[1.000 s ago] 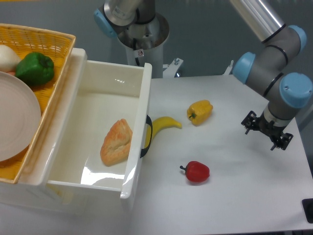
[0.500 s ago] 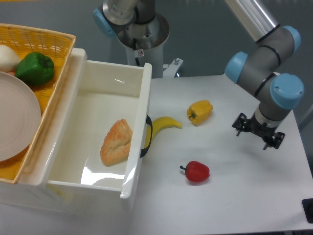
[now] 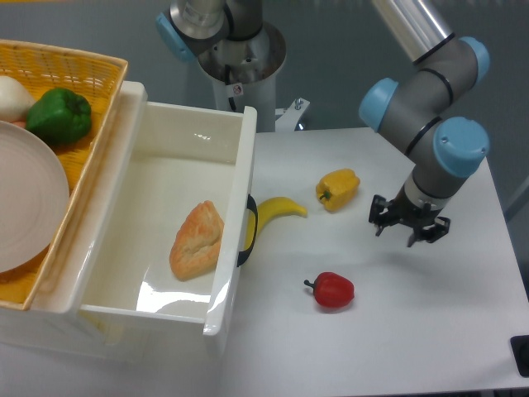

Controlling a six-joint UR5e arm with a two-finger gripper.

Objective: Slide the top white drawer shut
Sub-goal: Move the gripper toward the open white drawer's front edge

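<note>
The top white drawer (image 3: pixel 235 223) stands pulled far out to the right, with a curved black handle (image 3: pixel 250 229) on its front panel. A piece of bread (image 3: pixel 197 241) lies inside it. My gripper (image 3: pixel 407 225) hangs over the table well to the right of the drawer, past the yellow pepper (image 3: pixel 338 189). It points down, and its fingers are open. Nothing shows between them.
A banana (image 3: pixel 278 209) lies against the drawer front by the handle. A red pepper (image 3: pixel 332 290) sits on the table in front. A yellow wicker basket (image 3: pixel 74 66) on the cabinet top holds a green pepper (image 3: pixel 59 116), a plate (image 3: pixel 25 203) and a white item.
My gripper has travelled left across the table towards the yellow pepper and the drawer. The drawer and the food have stayed in place.
</note>
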